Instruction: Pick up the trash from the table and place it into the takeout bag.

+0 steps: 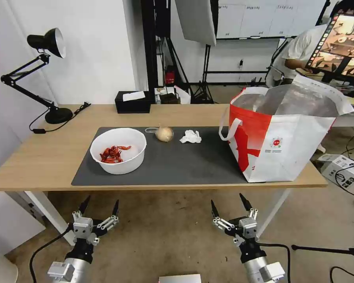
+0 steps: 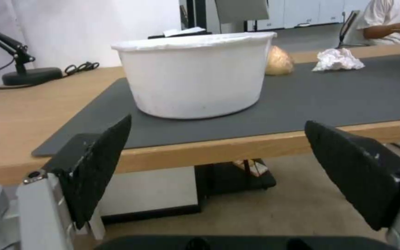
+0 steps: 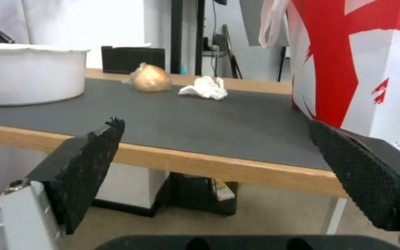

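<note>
On the dark grey mat (image 1: 177,165) of the light-wood table (image 1: 47,157) stands a white round bowl (image 1: 118,150) holding red crayfish shells (image 1: 112,154). To the right of it lie a beige onion-like ball (image 1: 164,133) and a crumpled white tissue (image 1: 190,136). The red-and-white takeout bag (image 1: 283,145) stands open at the table's right end, foil lining showing. Both grippers hang below the table's front edge, fingers spread and holding nothing: left gripper (image 1: 100,205), right gripper (image 1: 229,203). The left wrist view faces the bowl (image 2: 195,74); the right wrist view shows ball (image 3: 150,78), tissue (image 3: 205,88) and bag (image 3: 362,66).
A black desk lamp (image 1: 43,74) stands at the table's far left with its cord trailing. A black tissue box (image 1: 133,102) sits at the back edge. Stands, cables and a person at a monitor are behind and to the right of the table.
</note>
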You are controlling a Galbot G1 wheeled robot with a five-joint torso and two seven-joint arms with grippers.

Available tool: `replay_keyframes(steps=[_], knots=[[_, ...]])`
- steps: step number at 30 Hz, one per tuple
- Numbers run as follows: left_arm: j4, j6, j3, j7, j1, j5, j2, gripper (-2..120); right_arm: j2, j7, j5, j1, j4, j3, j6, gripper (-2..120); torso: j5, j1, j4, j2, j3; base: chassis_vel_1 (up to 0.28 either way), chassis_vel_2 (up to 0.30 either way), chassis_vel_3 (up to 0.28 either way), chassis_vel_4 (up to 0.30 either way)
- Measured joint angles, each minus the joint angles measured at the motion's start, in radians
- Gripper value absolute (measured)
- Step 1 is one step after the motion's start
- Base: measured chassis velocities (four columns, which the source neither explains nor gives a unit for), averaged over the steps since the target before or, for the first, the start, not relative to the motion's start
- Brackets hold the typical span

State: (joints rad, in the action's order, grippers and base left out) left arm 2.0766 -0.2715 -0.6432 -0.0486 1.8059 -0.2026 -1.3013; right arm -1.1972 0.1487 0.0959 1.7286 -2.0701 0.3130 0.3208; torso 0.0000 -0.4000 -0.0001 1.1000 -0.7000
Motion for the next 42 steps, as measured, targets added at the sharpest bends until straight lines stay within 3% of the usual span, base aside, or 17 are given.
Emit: replay_keyframes(steps=[13,21,27,34,36,42], knots=[[0.000,-0.008,-0.002,-0.005,-0.008,-0.004,0.005,100,0.061,-0.010,0.059,-0.040,-0.079,-0.038,-0.057,100,0.0000,0.000,-0.0001,0.000,0.000,0.000,0.000,0.000,0.000],[0.003,-0.016,-0.003,-0.007,-0.012,-0.008,0.020,100,0.225,-0.032,0.222,-0.265,-0.134,-0.108,-0.162,100,0.0000,0.000,0.0001,0.000,0.000,0.000,0.000,0.000,0.000],[-0.002,-0.023,-0.013,-0.006,-0.015,-0.015,0.027,100,0.333,0.003,0.333,-0.476,-0.065,-0.226,-0.200,100,0.0000,0.000,-0.0001,0.000,0.000,0.000,0.000,0.000,0.000],[-0.004,-0.024,-0.015,-0.006,-0.015,-0.016,0.025,100,0.315,0.064,0.399,-0.684,0.031,-0.359,-0.247,100,0.0001,0.000,0.0002,0.000,0.000,0.000,0.000,0.000,0.000],[-0.009,-0.023,-0.015,-0.006,-0.019,-0.017,0.025,100,0.287,0.131,0.424,-0.786,0.088,-0.434,-0.298,100,0.0000,0.000,0.0001,0.000,0.000,0.000,0.000,0.000,0.000],[-0.022,-0.020,-0.015,-0.004,-0.030,-0.022,0.023,100,0.216,0.259,0.439,-0.919,0.202,-0.530,-0.364,100,0.0000,0.000,0.0001,0.000,0.000,0.000,0.000,0.000,0.000]])
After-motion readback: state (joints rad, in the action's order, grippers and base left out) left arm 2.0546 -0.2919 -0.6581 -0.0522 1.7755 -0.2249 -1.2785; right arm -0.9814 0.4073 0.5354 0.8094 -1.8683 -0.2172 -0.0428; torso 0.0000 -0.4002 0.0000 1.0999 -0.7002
